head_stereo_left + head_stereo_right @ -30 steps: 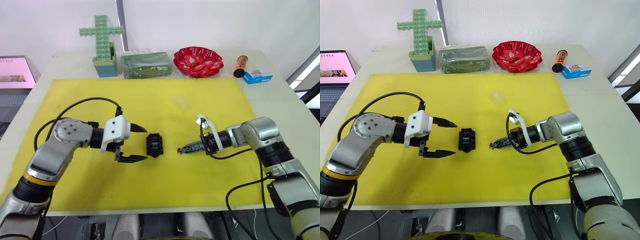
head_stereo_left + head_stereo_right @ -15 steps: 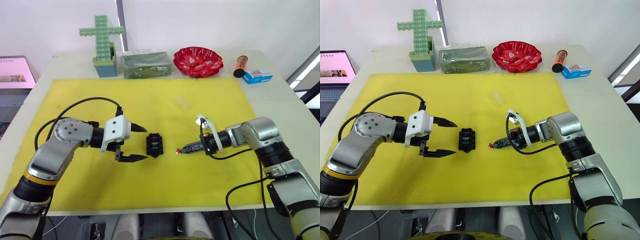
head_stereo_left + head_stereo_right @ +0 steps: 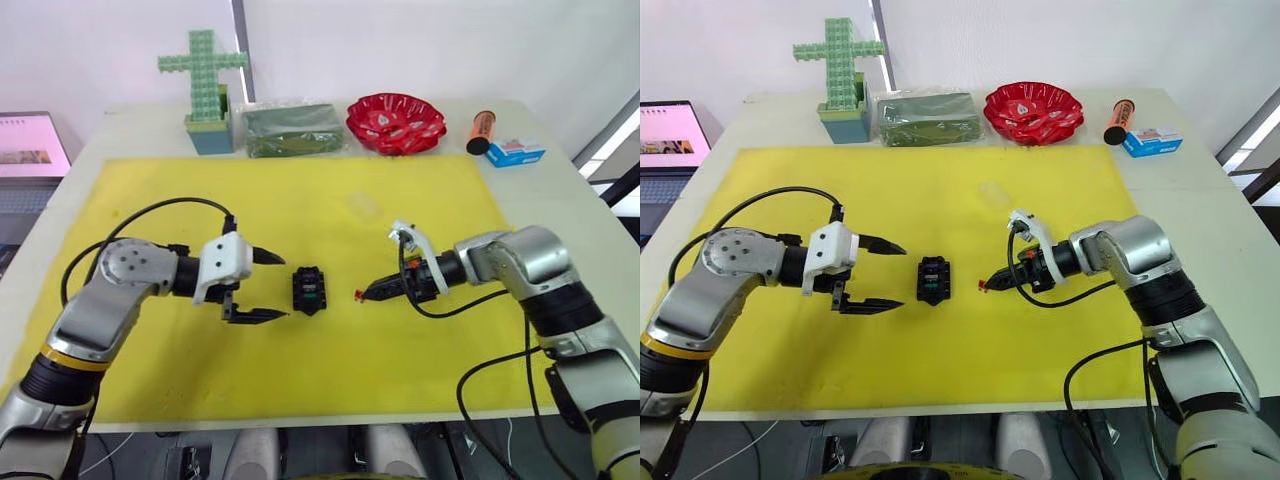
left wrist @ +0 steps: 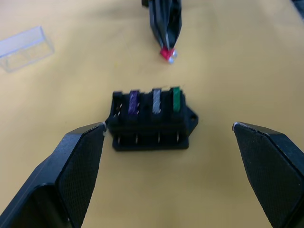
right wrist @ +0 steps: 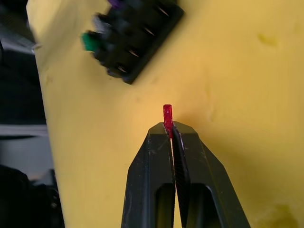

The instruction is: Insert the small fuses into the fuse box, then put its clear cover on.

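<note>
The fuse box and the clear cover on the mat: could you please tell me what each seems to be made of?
The fuse box looks like matt black moulded plastic: dull surface, crisp moulded edges and slots, three coloured fuses seated in it. The clear cover looks like thin, glossy transparent plastic: the yellow mat shows through its walls, and only its edges catch light. It could conceivably be glass, though plastic seems likelier.

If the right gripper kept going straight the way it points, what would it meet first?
Most likely the fuse box: the right gripper, shut on the red fuse, points at it across bare yellow mat. Its height above the mat is unclear.
</note>
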Controlling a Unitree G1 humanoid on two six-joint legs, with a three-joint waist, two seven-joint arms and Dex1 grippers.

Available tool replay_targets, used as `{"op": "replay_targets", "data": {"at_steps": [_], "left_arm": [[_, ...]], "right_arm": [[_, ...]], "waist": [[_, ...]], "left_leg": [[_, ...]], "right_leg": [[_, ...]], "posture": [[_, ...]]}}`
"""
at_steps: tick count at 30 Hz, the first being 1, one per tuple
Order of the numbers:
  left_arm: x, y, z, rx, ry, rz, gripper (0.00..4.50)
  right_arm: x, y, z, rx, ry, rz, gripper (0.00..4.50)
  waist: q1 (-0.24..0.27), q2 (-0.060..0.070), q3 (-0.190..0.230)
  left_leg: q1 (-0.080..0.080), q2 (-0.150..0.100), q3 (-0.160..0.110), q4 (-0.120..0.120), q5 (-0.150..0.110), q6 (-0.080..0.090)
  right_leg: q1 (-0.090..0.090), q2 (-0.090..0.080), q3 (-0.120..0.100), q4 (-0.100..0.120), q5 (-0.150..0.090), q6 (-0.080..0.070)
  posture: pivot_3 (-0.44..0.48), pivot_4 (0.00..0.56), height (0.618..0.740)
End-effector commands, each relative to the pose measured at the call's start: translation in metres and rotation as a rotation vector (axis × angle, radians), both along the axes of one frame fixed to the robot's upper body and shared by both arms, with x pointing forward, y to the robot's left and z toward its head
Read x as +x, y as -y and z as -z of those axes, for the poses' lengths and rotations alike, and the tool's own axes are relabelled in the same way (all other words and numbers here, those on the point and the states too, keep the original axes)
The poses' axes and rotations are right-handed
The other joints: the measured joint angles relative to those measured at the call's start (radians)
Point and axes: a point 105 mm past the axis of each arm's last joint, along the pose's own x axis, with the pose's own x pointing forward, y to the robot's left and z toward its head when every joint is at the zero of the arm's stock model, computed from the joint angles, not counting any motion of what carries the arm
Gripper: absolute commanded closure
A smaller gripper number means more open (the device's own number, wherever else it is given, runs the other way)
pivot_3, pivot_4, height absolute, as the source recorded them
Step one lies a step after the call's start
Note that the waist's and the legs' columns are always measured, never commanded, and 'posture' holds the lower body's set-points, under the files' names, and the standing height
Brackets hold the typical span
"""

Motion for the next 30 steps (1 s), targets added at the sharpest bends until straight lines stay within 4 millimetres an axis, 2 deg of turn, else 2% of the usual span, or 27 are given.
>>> {"op": "replay_targets", "data": {"at_steps": [1, 3, 5, 15, 30], "left_arm": [[0.006, -0.007, -0.006, -0.012, 0.035, -0.025, 0.0], [0.011, -0.008, -0.004, -0.045, 0.02, -0.048, 0.0], [0.014, -0.008, -0.001, -0.052, 0.011, -0.055, 0.0], [0.017, -0.009, 0.005, -0.044, 0.002, -0.053, 0.0], [0.014, -0.005, 0.006, -0.039, 0.001, -0.048, 0.0]], "right_arm": [[0.002, -0.021, -0.033, 0.018, 0.171, -0.086, 4.47], [0.005, -0.034, -0.048, 0.027, 0.265, -0.126, 4.47], [0.009, -0.043, -0.055, 0.011, 0.333, -0.148, 4.47], [0.027, -0.067, -0.051, -0.131, 0.599, -0.261, 4.47], [0.019, -0.082, -0.051, -0.121, 0.61, -0.358, 4.47]], "waist": [[-0.001, 0.0, 0.0], [-0.001, 0.0, 0.0], [-0.001, 0.0, 0.0], [-0.001, 0.0, 0.0], [-0.001, 0.0, 0.0]], "left_leg": [[0.0, 0.0, 0.0, 0.0, 0.0, 0.0], [0.0, 0.0, 0.0, 0.0, 0.0, 0.0], [0.0, 0.0, 0.0, 0.0, 0.0, 0.0], [-0.001, 0.0, 0.001, 0.0, 0.0, 0.0], [0.0, 0.0, 0.001, 0.0, 0.0, 0.0]], "right_leg": [[0.0, 0.0, 0.0, 0.0, 0.0, 0.0], [0.0, 0.0, 0.0, 0.0, 0.0, 0.0], [0.0, 0.0, 0.0, 0.0, 0.0, 0.0], [-0.001, 0.0, 0.0, 0.0, 0.0, 0.0], [-0.001, 0.0, 0.0, 0.001, 0.0, 0.0]], "posture": [[0.0, 0.15, 0.74], [0.0, 0.15, 0.74], [0.0, 0.15, 0.74], [0.0, 0.15, 0.74], [0.0, 0.15, 0.74]]}}
